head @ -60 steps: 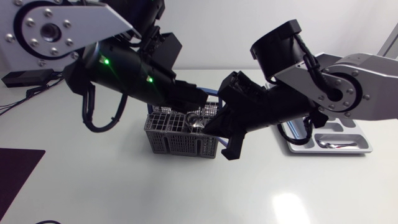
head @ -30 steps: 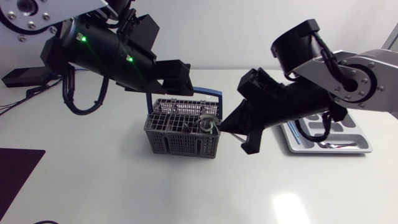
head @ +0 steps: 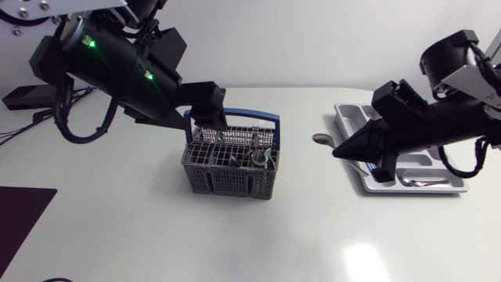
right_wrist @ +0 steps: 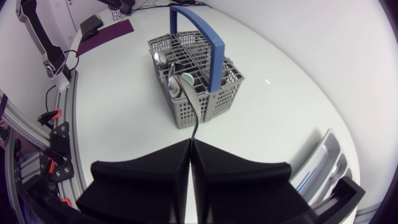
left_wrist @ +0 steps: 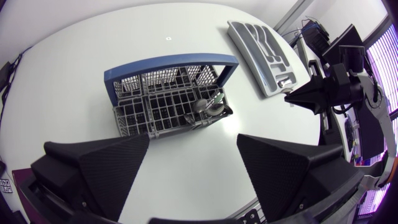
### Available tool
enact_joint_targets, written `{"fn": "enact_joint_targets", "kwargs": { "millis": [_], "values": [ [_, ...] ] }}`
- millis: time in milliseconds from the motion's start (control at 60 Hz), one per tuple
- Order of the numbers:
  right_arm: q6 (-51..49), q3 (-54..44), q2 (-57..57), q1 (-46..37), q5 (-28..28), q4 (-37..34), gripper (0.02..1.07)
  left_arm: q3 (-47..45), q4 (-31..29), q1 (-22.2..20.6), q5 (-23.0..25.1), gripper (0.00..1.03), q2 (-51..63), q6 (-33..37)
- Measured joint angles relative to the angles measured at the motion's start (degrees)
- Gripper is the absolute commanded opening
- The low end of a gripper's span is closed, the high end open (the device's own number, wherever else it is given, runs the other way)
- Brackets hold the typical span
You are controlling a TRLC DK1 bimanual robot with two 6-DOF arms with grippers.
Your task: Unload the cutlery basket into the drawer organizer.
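spoon (head: 321, 139), clamped by right gripper (head: 338, 153) (beside organizer (head: 348, 116))

No legible text anywhere (0 labels)

The right gripper (right_wrist: 191, 144) pinches a spoon (right_wrist: 192, 115) by its handle, fingers pressed together, bowl pointing ahead toward the grey cutlery basket (right_wrist: 217, 93) (blue handle, utensils (right_wrist: 186, 79) inside). The drawer organizer (right_wrist: 326, 163) lies beside the gripper.
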Motion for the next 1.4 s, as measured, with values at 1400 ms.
{"fn": "enact_joint_targets", "kwargs": {
  "millis": [1400],
  "values": [
    [-49.72, 16.81, 31.71, -40.5, 8.85, -4.02, 0.08, -1.57, 6.43, -5.77, -3.41, 0.98, 7.32, -32.79]
  ]
}}
